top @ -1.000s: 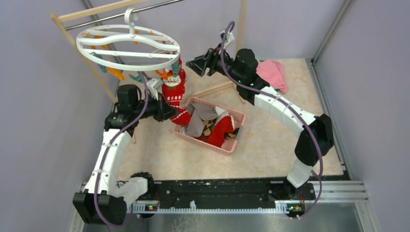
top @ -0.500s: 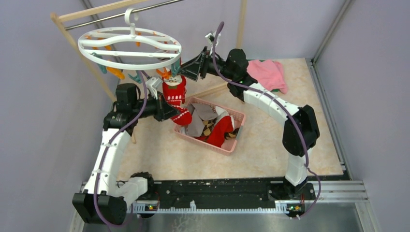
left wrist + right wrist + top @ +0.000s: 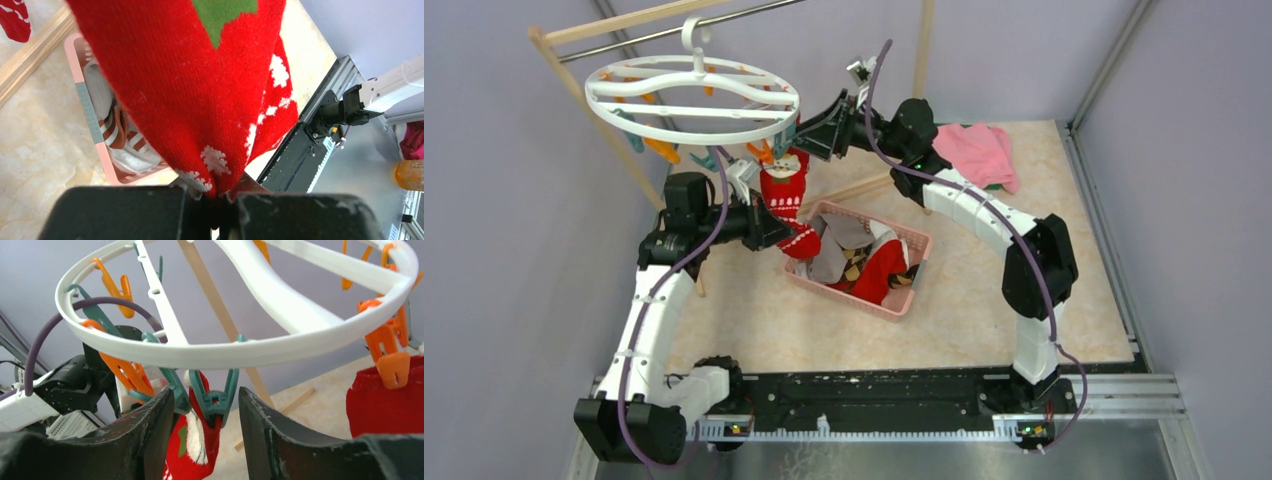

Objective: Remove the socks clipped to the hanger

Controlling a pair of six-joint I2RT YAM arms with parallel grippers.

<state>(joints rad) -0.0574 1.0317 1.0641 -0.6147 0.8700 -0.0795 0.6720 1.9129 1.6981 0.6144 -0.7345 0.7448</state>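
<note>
**A:** Two tools on one sock, then. Where does it all stand?

**B:** The red sock (image 3: 190,90) hangs below the near rim of the hanger (image 3: 240,352), pinched at its top by a teal clip (image 3: 216,405). The left tool (image 3: 218,197) is closed tight on the sock's lower end, with fabric bunched between its fingers, above the basket (image 3: 921,268) on the desk (image 3: 984,290). The right tool (image 3: 205,395) is up under the rim with its fingers apart, one on either side of that clip. They are very close, but I can't tell whether they touch it yet.

**A:** So the step is squeezing the clip open?

**B:** That's my reading. To do it well, the fingers should close on the clip's spread handles above the hinge. Pressing on the lower end that bites the sock would only tighten the bite.

**A:** And the left side?

**B:** I'd keep only light downward tension. The hanger swings from its hook, so a hard tug would likely tilt the ring and drag the clip out from between the fingers. Once the bite opens, the sock should slip down and can go into the basket.

**A:** Anything nearby to mind?

**B:** A second red sock (image 3: 385,405) hangs just beside it on an orange clip (image 3: 392,367). The squeeze should stay on the teal clip alone.
</note>
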